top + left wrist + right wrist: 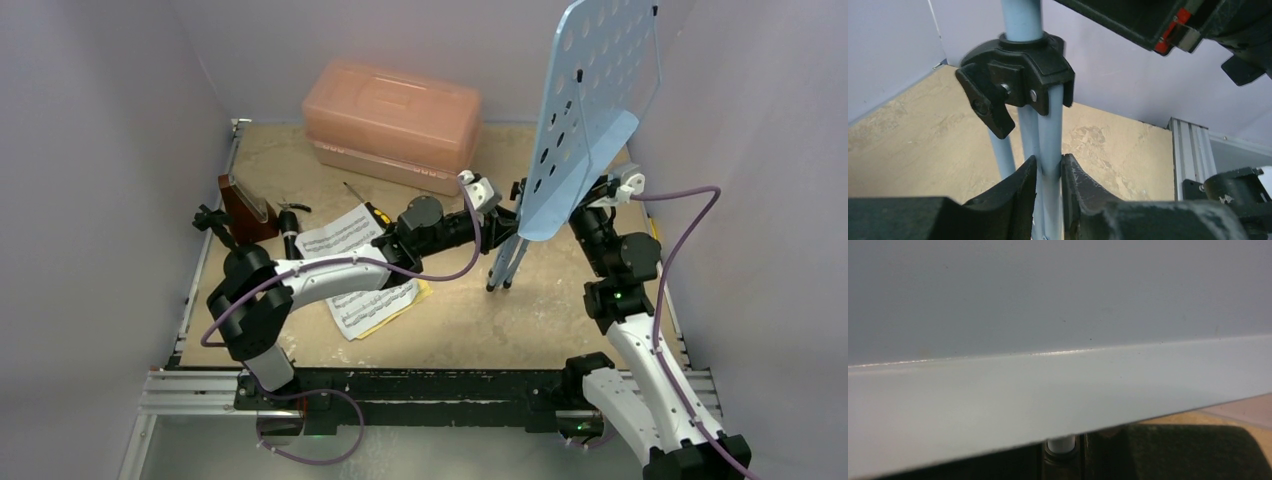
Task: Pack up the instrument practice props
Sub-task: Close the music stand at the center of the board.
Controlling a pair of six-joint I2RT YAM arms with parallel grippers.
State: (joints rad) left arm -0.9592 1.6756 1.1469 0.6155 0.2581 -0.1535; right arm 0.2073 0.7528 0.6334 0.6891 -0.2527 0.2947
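jaws of left gripper snug on music stand leg, wrist view only; right gripper jaws unreadable

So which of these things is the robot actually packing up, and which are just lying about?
For the job: stand, sheet music, metronome, black pipe.
Lying about: pink case (perhaps what the props go into), screwdriver.

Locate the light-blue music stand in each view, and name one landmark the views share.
Top external: music stand right of centre, desk tilted at upper right.
Left wrist: its tubes run down the centre, inside the left gripper.
Right wrist: its pale surface fills most of the frame.
Shared landmark: tan tabletop.
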